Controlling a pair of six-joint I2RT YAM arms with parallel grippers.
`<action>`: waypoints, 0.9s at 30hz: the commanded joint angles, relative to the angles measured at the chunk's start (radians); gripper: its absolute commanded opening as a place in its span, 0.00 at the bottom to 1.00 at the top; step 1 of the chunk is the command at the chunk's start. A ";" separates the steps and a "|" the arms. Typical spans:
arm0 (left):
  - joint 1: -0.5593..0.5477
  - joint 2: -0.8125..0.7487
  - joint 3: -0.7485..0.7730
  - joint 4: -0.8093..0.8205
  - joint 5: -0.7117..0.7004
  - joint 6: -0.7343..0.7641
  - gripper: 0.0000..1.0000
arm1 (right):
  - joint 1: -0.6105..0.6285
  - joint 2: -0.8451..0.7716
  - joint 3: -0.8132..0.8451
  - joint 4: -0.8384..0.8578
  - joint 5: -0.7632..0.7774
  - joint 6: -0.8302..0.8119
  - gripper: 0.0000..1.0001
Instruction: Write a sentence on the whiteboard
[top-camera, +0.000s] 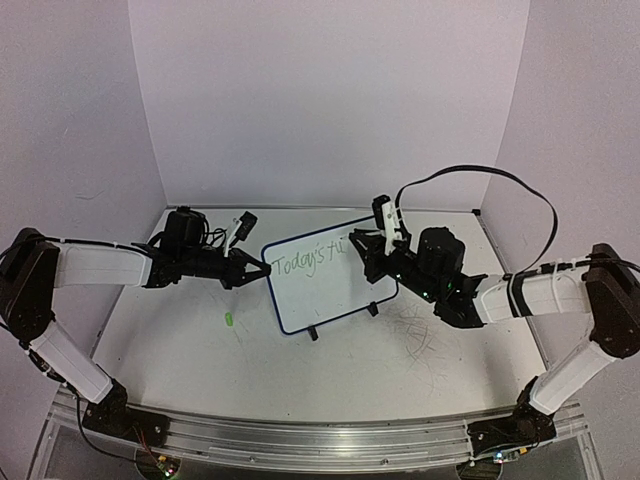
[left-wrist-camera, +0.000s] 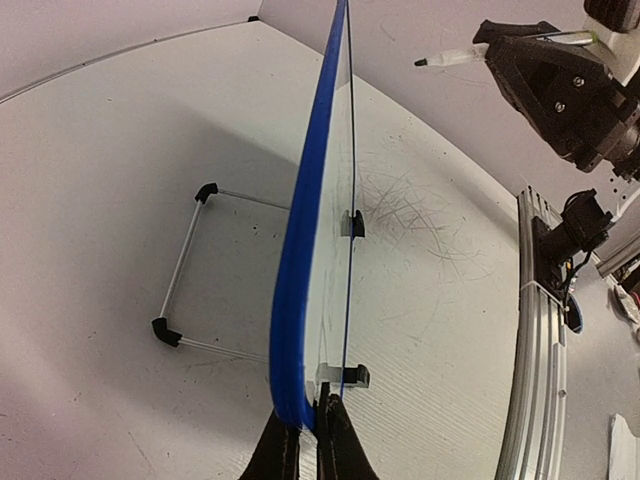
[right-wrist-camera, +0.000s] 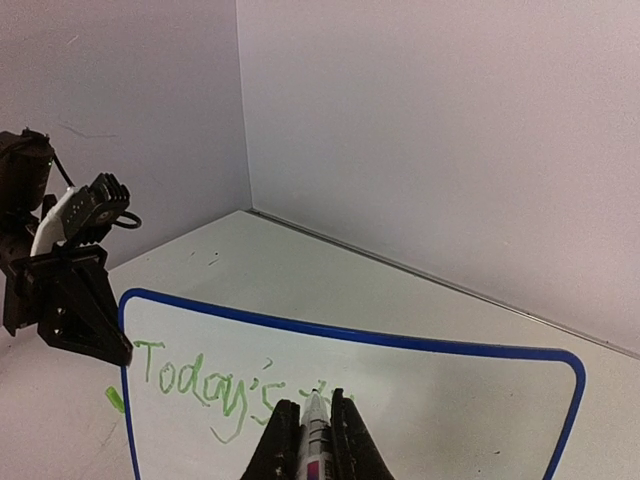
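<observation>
So the whiteboard (top-camera: 330, 285) is standing on its two little black feet (top-camera: 313, 334) about mid-table, between the two arms, turned at a slant in the overhead view. It's a thin flat panel with rounded corners, a glossy white face and a narrow blue rim. From the left wrist it's edge-on and looks basically like a blade, with a skinny wire stand (left-wrist-camera: 185, 270) with black corner pieces sitting behind it. The left gripper (left-wrist-camera: 318, 415) is pinched tight on the board's left edge, dark fingers (left-wrist-camera: 285, 450) clamped either side of the rim. The right gripper (right-wrist-camera: 315, 405) is clenched around a marker (right-wrist-camera: 315, 440), a slim white barrel with a pointed tip that sits a little off the board's face, just after the green writing. The sentence (right-wrist-camera: 205, 385) so far is thin loopy green cursive along the top left of the board. I can read "Today's", and in the overhead view there's the start of another word that I can't fully make out. The table (top-camera: 200, 370) is matte white and a bit scuffed, with a tangle of fine grey scribble marks (top-camera: 415, 335) in front of the board on the right side. A small green cap-shaped bit (top-camera: 229, 320) lies on the table near the board's left side, not touching it.
</observation>
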 joint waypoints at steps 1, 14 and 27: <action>-0.002 -0.012 0.022 -0.037 -0.087 0.081 0.00 | -0.003 0.021 0.041 -0.004 0.033 -0.022 0.00; -0.004 -0.016 0.020 -0.038 -0.088 0.084 0.00 | -0.004 0.050 0.046 -0.017 0.101 -0.007 0.00; -0.006 -0.017 0.018 -0.038 -0.087 0.084 0.00 | -0.027 0.079 0.089 -0.045 0.088 0.005 0.00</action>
